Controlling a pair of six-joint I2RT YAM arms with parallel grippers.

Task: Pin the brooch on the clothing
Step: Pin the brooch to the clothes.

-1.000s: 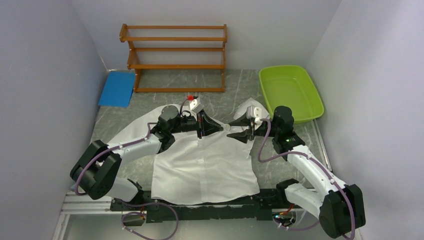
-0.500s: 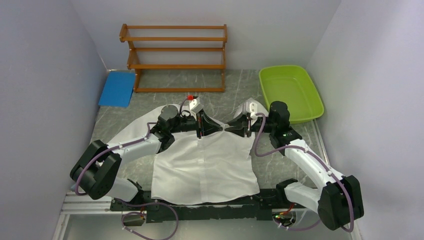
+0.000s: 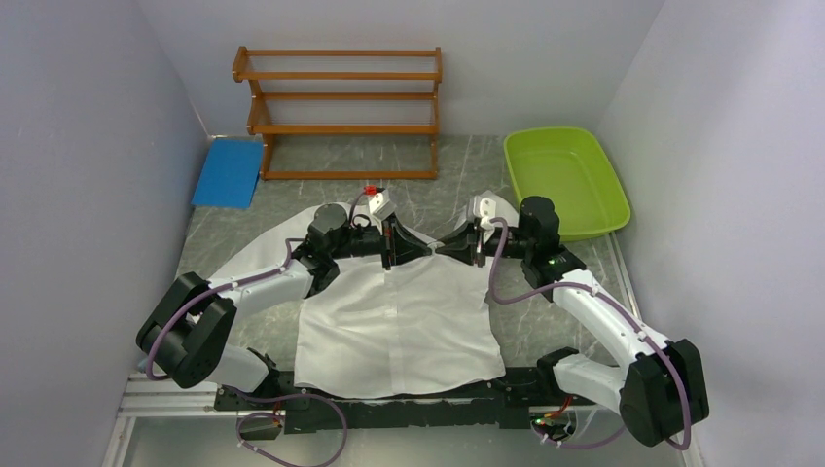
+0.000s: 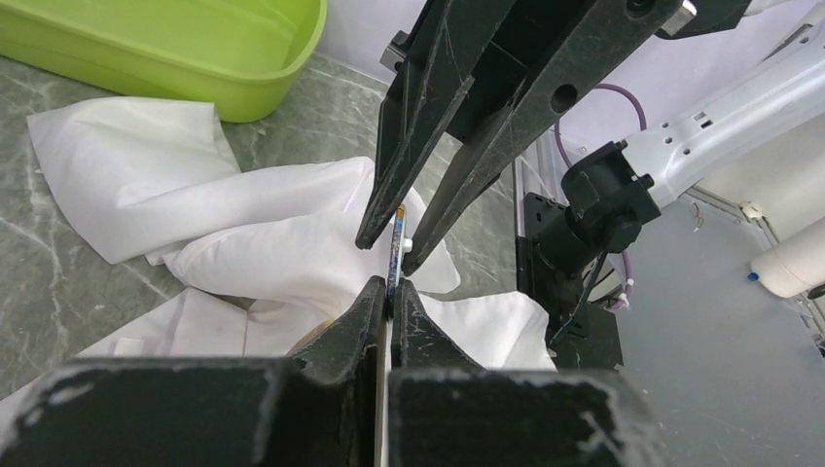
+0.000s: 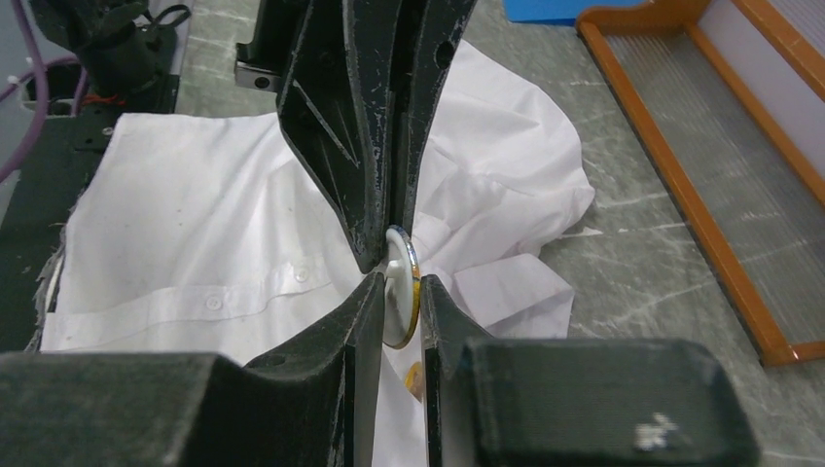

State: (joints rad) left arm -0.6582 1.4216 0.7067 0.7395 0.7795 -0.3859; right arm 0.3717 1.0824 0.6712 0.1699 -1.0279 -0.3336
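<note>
The white shirt [image 3: 399, 321] lies flat on the table, collar towards the back. Both grippers meet tip to tip just above its collar. My left gripper [image 3: 428, 248] is shut on the brooch [image 3: 435, 249], a thin round disc seen edge-on in the left wrist view [image 4: 395, 248]. My right gripper [image 3: 444, 249] has its fingers part open around the same brooch, white with a gold rim in the right wrist view [image 5: 400, 287]. Crumpled shirt fabric [image 5: 195, 224] lies right under the brooch. A small yellowish bit [image 5: 413, 379] shows on the fabric below it.
A green plastic tub [image 3: 564, 180] stands at the back right. A wooden rack [image 3: 340, 107] stands against the back wall, and a blue pad [image 3: 227, 172] lies to its left. The shirt's right sleeve [image 4: 126, 165] is bunched near the tub.
My right gripper moved left towards the left gripper and narrowed from about half open around the brooch. The left arm stayed still with the brooch.
</note>
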